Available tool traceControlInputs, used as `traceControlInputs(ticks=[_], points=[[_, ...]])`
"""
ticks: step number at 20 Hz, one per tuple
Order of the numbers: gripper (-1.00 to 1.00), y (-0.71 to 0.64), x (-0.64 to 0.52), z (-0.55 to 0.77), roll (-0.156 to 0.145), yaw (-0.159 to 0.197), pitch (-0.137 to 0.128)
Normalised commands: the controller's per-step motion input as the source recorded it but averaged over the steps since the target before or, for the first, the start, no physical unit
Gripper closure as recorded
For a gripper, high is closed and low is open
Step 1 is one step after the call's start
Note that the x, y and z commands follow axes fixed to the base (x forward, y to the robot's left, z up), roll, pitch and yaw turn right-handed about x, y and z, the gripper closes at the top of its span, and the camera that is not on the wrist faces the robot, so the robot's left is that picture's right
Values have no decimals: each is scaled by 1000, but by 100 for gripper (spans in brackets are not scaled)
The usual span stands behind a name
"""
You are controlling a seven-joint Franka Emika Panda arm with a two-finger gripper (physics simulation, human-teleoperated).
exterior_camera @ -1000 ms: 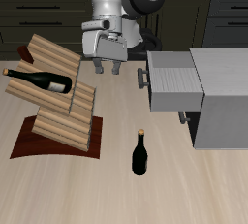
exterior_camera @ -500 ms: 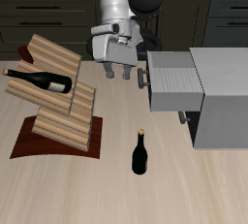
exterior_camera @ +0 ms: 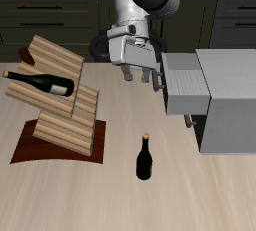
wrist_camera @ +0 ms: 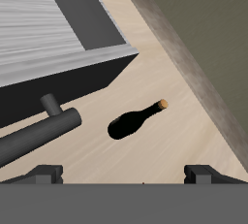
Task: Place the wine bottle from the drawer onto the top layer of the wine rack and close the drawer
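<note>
Drawer (exterior_camera: 180, 83) front and its bar handle (exterior_camera: 148, 79) are what the coming move seems to turn on: the drawer stands pulled out of the grey cabinet (exterior_camera: 228, 100), and the pincer (exterior_camera: 141, 76) hangs just beside that handle, on the side away from the cabinet, its fingers pointing down and spread with nothing between them. The handle's long axis runs across the drawer front, and in the wrist view the handle (wrist_camera: 39, 135) sits close under the pincer, with the drawer wall (wrist_camera: 58, 44) beyond it. The wine bottle (exterior_camera: 38, 83) lies on its side on the top layer of the wine rack (exterior_camera: 60, 100), neck pointing away from the drawer, so that part of the task looks done (the upright bottle (exterior_camera: 144, 158) near the bench's front edge is its twin, well apart from both rack and pincer). Judging from this, what remains is a push on the drawer front toward the cabinet, square to the handle's axis.
</note>
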Motion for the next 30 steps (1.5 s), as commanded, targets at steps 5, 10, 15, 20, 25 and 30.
traceControlInputs(ticks=[5, 10, 15, 20, 25, 30], points=[[-100, 407, 21, -85, 61, -41, -4], [-100, 264, 18, -102, 51, -1, 5], [-100, 416, -24, -44, 62, -30, -16], [-100, 344, 18, -34, 36, -35, -30], [-100, 323, -17, -27, 53, -12, -7], [-100, 311, -45, 5, 37, -30, -25]])
